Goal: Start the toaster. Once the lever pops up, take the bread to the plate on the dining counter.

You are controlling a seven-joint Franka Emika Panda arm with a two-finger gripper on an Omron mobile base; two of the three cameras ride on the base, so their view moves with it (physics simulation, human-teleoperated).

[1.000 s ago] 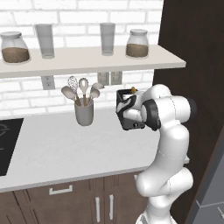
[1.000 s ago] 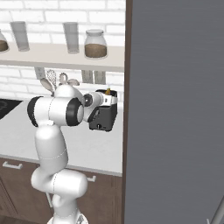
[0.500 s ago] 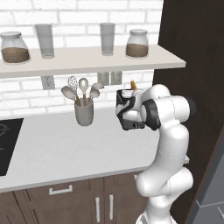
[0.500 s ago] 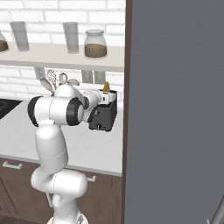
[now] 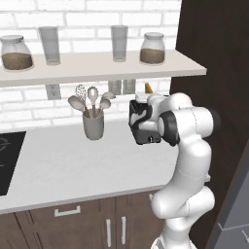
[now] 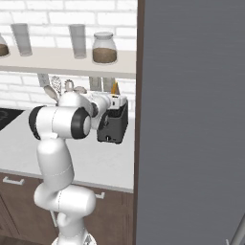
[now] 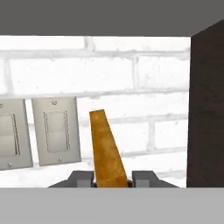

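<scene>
While the arm reaches over the back right part of the pale worktop [image 5: 73, 165], the scene reads so, from left to right. Near the back edge stands a grey round crock with spoons and a whisk [image 5: 93, 124], well apart from the task's things. Further right, close to the worktop's right end and beside the dark tall panel [image 5: 219, 58], sits the small black boxy toaster [image 5: 143, 127]; the white wrist covers part of it.

The narrow, tapering orange bread slice is in the claw. In the hand view the two dark finger tips [image 7: 82, 178] stand one on each flat face of the slice, so the gripper [image 7: 113, 178] is partly closed, pinching the bottom edge. In the left base view an orange corner of the slice [image 5: 149, 88] pokes up above the wrist, approx. over the toaster's top and under the shelf [image 5: 97, 65].

Relation that matters: the slice's long axis runs straight up from the claw, in front of the brick wall w/ two light switches [image 7: 54, 131]. I judge it is clear of the slot, so next comes carrying it away; shelf above and panel beside leave little room.
</scene>
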